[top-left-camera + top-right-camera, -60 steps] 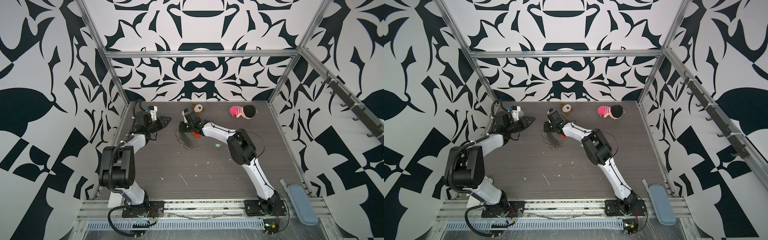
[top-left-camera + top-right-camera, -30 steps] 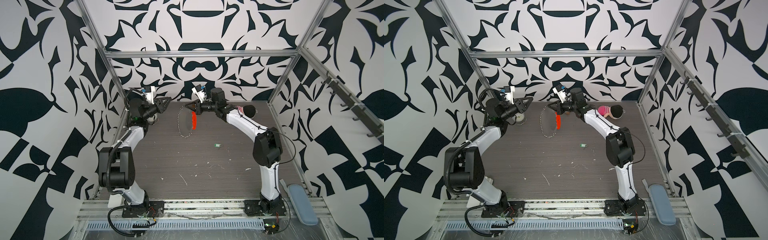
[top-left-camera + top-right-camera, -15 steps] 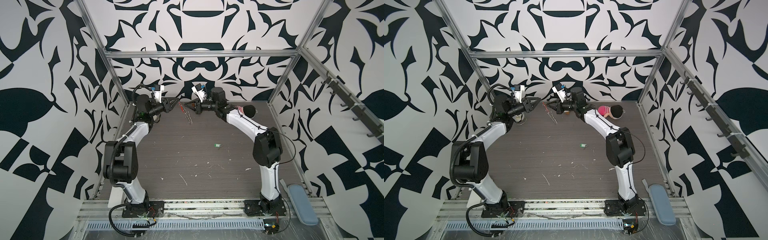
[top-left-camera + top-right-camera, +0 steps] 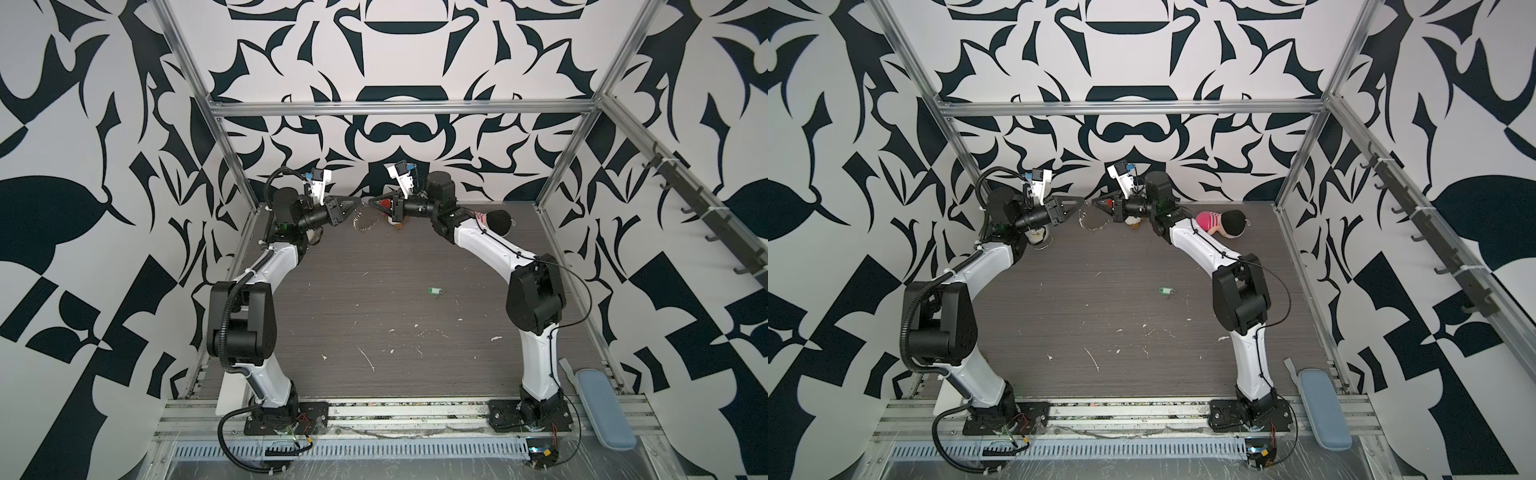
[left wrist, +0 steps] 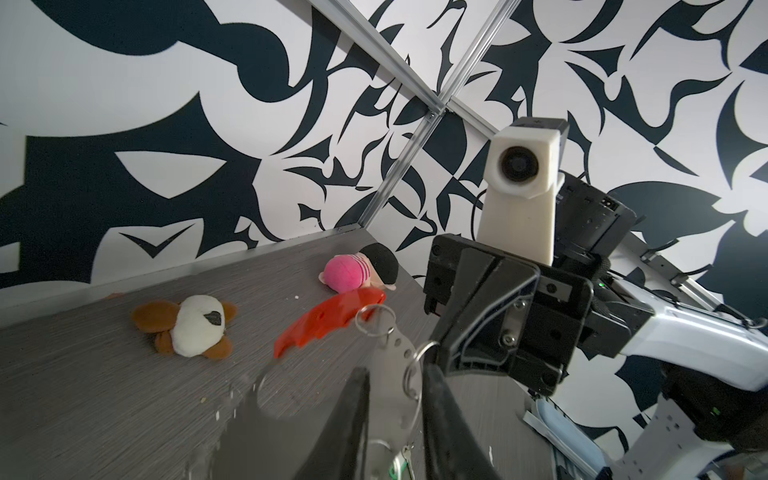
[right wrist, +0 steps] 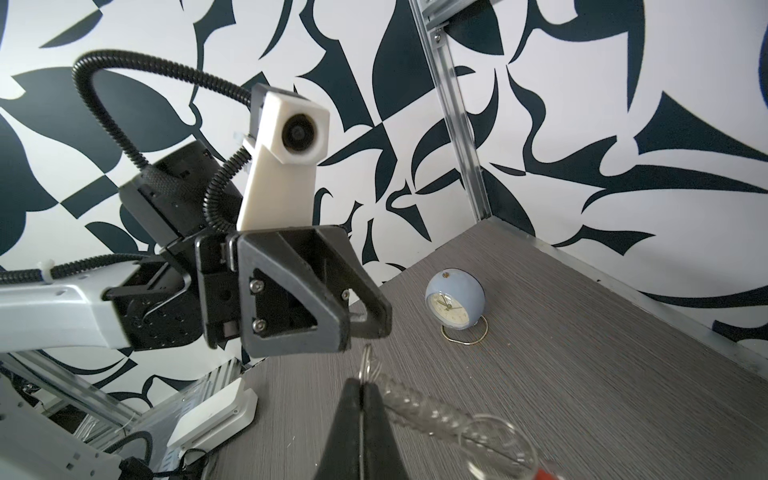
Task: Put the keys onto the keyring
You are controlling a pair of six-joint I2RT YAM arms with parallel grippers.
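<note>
The right pincer (image 6: 363,384) pinches the one keyring (image 5: 328,320) — the left pincer (image 5: 395,374), tip to tip, stands slightly spread around one ring. One green key (image 4: 434,291) lies well apart from both.

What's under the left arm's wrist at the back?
A pale blue globe clock on a wire ring stand, fully seen from the right wrist camera. In a top view the left arm covers most of it; only its bottom and stand show.
</note>
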